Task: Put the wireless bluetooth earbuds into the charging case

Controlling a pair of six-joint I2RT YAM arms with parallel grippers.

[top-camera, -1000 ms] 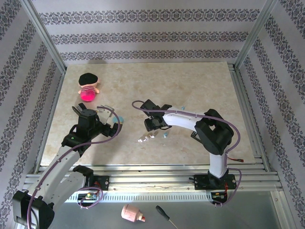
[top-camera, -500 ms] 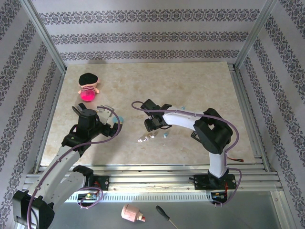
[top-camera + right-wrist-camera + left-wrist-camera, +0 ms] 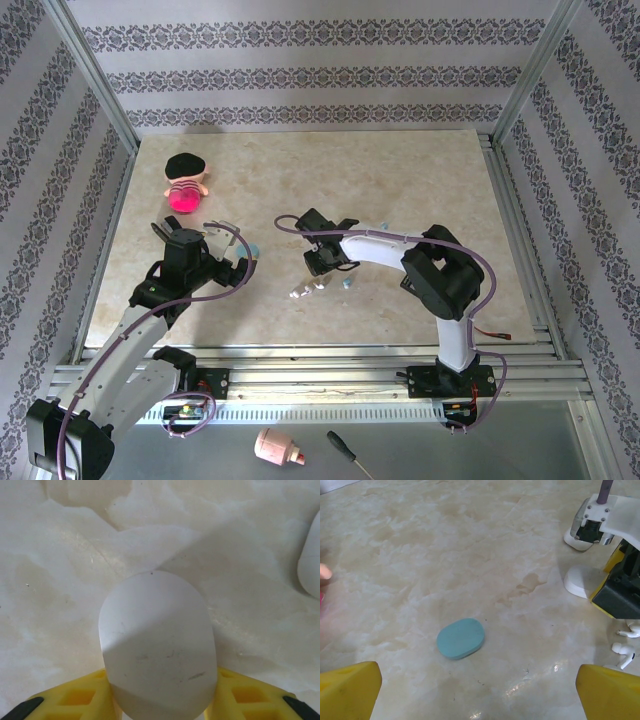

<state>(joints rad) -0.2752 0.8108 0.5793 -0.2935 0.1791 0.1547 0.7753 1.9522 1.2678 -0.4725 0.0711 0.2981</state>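
Right tool [image 3: 161, 687] pinches the white case [image 3: 157, 640]; white earbuds [image 3: 298, 293] lie just near-left on the surface [image 3: 400, 180], left tool [image 3: 480, 695] spread, farther off.

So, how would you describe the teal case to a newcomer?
On the left half of the table, nearer than the pink doll, find the left gripper. Just ahead of it lies a flat oval case; it is teal, unlike the white cases by the right arm.
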